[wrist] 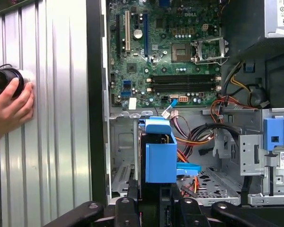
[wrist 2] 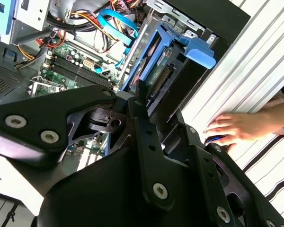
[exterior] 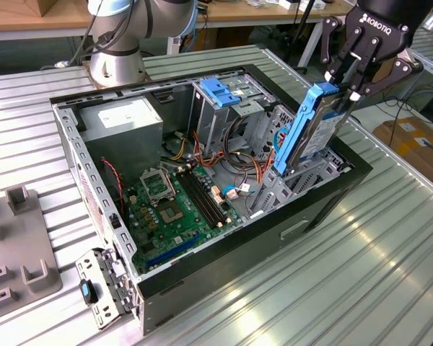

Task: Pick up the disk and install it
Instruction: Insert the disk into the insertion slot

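The disk (exterior: 308,135) is a silver drive with blue side rails. It stands tilted on edge over the drive bay at the end of the open computer case (exterior: 224,263) on the exterior view's right. Its lower end is down among the bay's metal walls. My gripper (exterior: 340,96) is shut on the disk's upper end, coming from above on the exterior view's right. In the first wrist view the disk's blue rail (wrist: 160,153) rises between my fingers (wrist: 128,204). In the second wrist view the disk (wrist 2: 158,56) runs away from my fingertips (wrist 2: 140,92) into the case.
The case holds a green motherboard (exterior: 177,205), a grey power-supply box (exterior: 123,122), a blue-topped drive cage (exterior: 220,90) and loose cables. A person's hand (wrist: 9,104) holds a black round object on the ribbed table beside the case. A grey fixture (exterior: 14,245) lies at the exterior view's left.
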{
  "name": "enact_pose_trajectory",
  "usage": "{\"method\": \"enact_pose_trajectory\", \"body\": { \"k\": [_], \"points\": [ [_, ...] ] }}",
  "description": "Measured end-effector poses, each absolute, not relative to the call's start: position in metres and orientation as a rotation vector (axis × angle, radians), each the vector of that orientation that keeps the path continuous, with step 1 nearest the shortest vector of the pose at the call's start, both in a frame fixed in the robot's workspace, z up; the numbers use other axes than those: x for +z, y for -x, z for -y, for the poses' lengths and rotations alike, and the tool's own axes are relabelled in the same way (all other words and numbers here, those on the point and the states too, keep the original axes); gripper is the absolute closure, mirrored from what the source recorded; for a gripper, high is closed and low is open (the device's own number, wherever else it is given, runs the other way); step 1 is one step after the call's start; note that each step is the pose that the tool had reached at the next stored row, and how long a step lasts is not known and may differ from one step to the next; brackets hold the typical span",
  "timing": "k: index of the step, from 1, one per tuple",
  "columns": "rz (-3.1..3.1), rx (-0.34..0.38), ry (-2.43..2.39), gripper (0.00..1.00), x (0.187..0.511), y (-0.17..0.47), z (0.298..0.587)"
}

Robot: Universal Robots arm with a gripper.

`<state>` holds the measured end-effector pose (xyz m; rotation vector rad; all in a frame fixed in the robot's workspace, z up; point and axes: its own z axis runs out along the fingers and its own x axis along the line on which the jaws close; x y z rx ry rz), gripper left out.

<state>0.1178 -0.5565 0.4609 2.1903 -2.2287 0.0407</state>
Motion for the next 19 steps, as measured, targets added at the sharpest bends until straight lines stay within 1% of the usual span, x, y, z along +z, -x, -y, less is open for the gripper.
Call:
{"method": "enact_pose_trajectory", "body": {
  "k": [13,19],
  "points": [
    [2.203,0.041,-2.217,0.65,0.458,-0.117,0.556],
    [2.202,0.041,-2.217,0.65,0.45,-0.117,0.556]
  ]
}}
